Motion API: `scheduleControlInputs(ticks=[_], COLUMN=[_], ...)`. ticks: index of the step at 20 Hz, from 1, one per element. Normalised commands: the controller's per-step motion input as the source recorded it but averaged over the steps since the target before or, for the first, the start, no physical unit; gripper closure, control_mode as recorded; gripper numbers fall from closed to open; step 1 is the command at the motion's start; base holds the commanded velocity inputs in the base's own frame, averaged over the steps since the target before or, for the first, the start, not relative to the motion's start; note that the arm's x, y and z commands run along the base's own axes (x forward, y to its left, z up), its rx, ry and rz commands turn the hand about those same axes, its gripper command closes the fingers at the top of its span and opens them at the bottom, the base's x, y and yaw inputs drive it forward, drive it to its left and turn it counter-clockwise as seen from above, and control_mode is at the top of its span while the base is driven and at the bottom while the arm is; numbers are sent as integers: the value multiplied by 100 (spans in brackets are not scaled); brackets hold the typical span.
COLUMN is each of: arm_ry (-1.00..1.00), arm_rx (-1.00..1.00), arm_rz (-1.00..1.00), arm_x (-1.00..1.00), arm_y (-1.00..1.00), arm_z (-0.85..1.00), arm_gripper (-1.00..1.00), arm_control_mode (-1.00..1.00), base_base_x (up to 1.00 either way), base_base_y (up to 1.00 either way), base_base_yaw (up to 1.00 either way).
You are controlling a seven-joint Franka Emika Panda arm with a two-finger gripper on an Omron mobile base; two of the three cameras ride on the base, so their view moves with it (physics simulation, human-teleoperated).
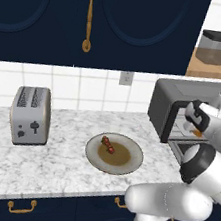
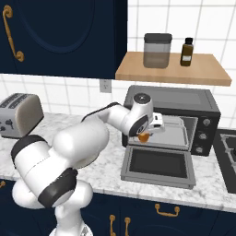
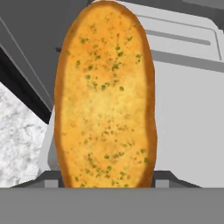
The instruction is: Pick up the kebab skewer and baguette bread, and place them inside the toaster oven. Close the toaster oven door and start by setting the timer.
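Observation:
The golden baguette bread (image 3: 105, 100) stands lengthwise between my fingers, speckled with green herbs. My gripper (image 2: 147, 133) is shut on the baguette bread (image 2: 144, 137) just in front of the dark grey toaster oven's (image 2: 203, 103) open mouth, above its metal tray. The toaster oven door (image 2: 159, 163) lies folded down flat on the counter. Back on the round plate (image 1: 129, 163) rests the kebab skewer (image 1: 108, 144), well to the left of the oven. From the left, my gripper (image 1: 195, 127) shows at the oven front with the loaf (image 1: 197, 131) under it.
A silver two-slot toaster (image 1: 31, 115) stands at the counter's left. Above the oven, a wooden shelf (image 2: 207, 73) carries a jar (image 2: 157, 50) and a brown bottle (image 2: 186, 52). A stove edge (image 2: 229, 152) lies right of the oven. Dark blue cabinets hang overhead.

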Motion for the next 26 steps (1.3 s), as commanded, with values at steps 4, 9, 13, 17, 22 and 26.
scheduleControlInputs(ticks=[4, 9, 13, 17, 22, 26], arm_ry=[0, 0, 0, 0, 0, 0], arm_rx=[0, 0, 0, 0, 0, 0], arm_rz=[0, 0, 0, 0, 0, 0], arm_x=[13, 1, 5, 9, 14, 6], arm_y=[0, 0, 0, 0, 0, 0], arm_z=[-7, -19, -16, -2, 0, -1], arm_gripper=[100, 100, 100, 100, -100, -100], arm_control_mode=[-100, -100, -100, -100, -100, -100], base_base_x=[0, 0, 0, 0, 0, 0], base_base_y=[0, 0, 0, 0, 0, 0], base_base_yaw=[0, 0, 0, 0, 0, 0])
